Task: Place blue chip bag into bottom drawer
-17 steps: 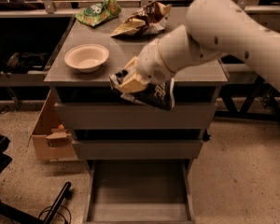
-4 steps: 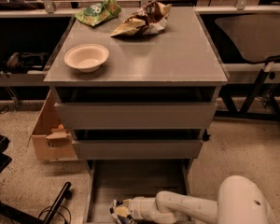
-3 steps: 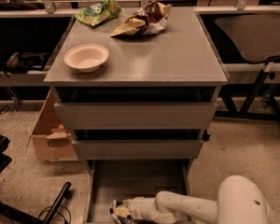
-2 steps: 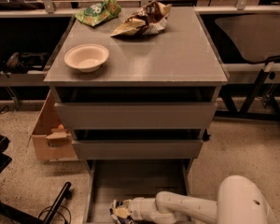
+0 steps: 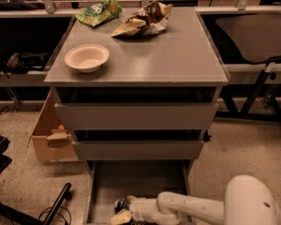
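Observation:
The bottom drawer [image 5: 145, 179] is pulled open below the two upper grey drawers, and its flat grey floor shows. My white arm reaches in from the lower right. The gripper [image 5: 123, 211] is low inside the drawer near its front left, at the bottom edge of the view. A small dark patch [image 5: 118, 204] at the gripper's tip looks like part of the blue chip bag. The rest of the bag is hidden by the gripper or cut off by the frame edge. It is not held: the gripper is open.
On the cabinet top [image 5: 178, 55] stand a white bowl [image 5: 87, 57], a green bag [image 5: 99, 11] and a brown-and-tan bag [image 5: 143, 20]. A cardboard box [image 5: 49, 135] sits left of the cabinet. A dark chair [image 5: 257, 36] is at right.
Since 5.7 s ago the arm has gone down with the blue bag from in front of the top drawer into the bottom drawer. Over the last second the gripper has shifted slightly.

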You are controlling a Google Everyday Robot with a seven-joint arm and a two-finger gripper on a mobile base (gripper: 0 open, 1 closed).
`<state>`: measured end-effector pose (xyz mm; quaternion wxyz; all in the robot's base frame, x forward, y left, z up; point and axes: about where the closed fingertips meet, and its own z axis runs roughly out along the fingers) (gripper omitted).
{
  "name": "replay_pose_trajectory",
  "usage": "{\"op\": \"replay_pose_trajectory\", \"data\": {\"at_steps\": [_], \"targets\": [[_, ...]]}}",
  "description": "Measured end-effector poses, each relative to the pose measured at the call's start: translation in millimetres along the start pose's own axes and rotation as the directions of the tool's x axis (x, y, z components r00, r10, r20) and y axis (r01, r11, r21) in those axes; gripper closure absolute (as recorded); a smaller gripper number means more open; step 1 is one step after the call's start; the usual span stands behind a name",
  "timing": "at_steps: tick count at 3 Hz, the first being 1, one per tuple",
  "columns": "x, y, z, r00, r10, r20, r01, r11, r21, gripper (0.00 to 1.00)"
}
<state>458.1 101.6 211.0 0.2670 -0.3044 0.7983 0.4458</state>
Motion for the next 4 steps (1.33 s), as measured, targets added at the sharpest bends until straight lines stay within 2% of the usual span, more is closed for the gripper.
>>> {"op": "replay_pose_trajectory", "data": {"at_steps": [1,2,3,4], "targets": [[-35,19,-32,0.998,-0.053,-0.025,0.055,0.9955,0.077,0.00],[-63,46,-69,0.994,-0.055,-0.090,0.071,0.9810,0.180,0.00],[-44,114,-93,0.958,0.061,-0.279,-0.012,0.9848,0.173,0.00],[-22,176,-117,0.882,0.142,-0.450,-0.080,0.9848,0.154,0.00]]}}
